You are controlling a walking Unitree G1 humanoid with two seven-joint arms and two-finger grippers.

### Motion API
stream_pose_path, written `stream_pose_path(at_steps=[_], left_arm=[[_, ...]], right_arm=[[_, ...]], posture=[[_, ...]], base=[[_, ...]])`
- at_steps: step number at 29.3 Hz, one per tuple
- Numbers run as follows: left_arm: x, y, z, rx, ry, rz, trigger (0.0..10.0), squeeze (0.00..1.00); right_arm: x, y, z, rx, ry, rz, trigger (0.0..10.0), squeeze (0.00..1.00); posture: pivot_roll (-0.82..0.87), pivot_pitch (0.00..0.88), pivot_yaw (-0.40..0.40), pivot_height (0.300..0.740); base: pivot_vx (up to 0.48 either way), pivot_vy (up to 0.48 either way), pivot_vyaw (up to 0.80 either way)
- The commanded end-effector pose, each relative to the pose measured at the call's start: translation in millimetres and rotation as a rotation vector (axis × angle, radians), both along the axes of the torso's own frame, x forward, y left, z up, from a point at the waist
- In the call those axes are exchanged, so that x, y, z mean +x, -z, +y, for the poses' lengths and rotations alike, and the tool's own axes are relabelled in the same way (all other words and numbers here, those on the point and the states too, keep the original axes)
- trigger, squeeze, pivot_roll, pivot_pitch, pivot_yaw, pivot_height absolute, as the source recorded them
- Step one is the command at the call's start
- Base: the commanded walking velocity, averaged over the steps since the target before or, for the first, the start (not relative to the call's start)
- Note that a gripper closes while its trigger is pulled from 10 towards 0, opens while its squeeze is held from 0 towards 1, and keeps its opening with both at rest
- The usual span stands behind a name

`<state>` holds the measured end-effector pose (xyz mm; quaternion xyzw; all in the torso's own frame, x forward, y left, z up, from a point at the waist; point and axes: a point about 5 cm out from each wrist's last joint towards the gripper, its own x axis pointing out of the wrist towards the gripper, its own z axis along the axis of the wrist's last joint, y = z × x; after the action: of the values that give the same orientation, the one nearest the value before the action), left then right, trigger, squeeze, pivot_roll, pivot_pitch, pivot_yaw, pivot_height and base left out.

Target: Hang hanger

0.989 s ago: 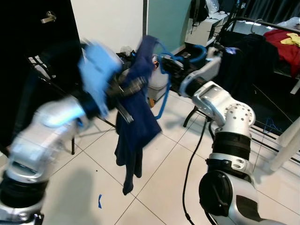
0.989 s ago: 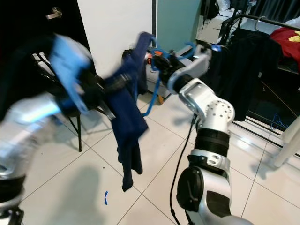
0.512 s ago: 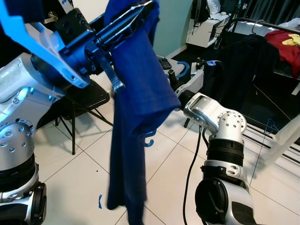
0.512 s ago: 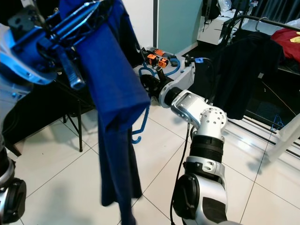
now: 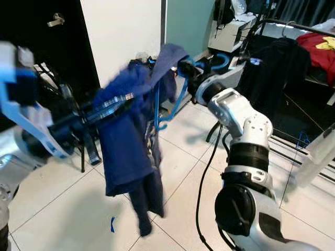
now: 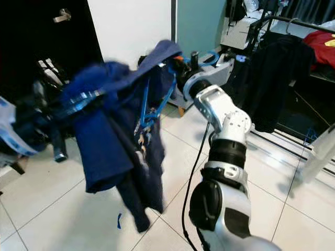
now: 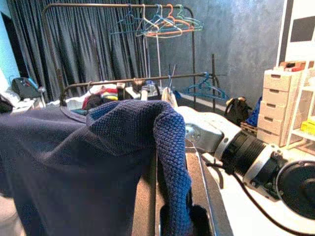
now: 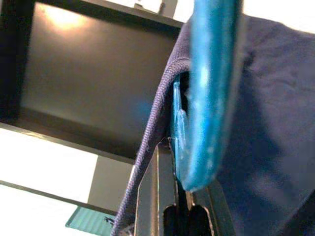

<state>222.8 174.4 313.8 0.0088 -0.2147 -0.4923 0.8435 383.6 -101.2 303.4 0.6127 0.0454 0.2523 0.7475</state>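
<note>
Hanging in mid-air between both arms, the blue hanger (image 5: 168, 102) sits half inside the navy garment (image 5: 125, 151). The right tool (image 5: 184, 68) is clamped on the hanger alone; the left tool (image 5: 107, 108) carries draped fabric, though whether it is apart or together cannot be told. Risk: the loosely bunched garment may slide off before reaching the clothes rack (image 7: 118, 29). No containers are involved.

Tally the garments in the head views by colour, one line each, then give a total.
Navy blue garment, draped over the blue hanger between the grippers: 1
Black garment on the rack: 1
Red garment on the rack: 1
Yellow garment atop the red one: 1
Total: 4
</note>
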Motion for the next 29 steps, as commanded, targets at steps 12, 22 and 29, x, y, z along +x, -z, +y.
stream_pose_path(at_steps=[12,22,29], left_arm=[[36.4,26,-16.0,0.169,-0.271,0.008,10.0,0.00],[49.9,20,-51.5,0.065,-0.298,-0.054,10.0,0.00],[42.3,17,-54.6,0.004,-0.223,-0.037,10.0,0.00]], right_arm=[[9.8,-32,13.9,0.136,0.005,-0.073,10.0,0.00],[18.3,-41,18.7,-0.008,0.168,-0.145,10.0,0.00],[20.2,-42,14.2,-0.104,0.234,-0.190,10.0,0.00]], posture=[[0.01,0.045,-0.017,0.740],[0.02,0.045,-0.016,0.740],[0.02,0.041,-0.019,0.740]], base=[[0.000,0.000,0.00],[0.000,0.000,0.00],[0.000,0.000,0.00]])
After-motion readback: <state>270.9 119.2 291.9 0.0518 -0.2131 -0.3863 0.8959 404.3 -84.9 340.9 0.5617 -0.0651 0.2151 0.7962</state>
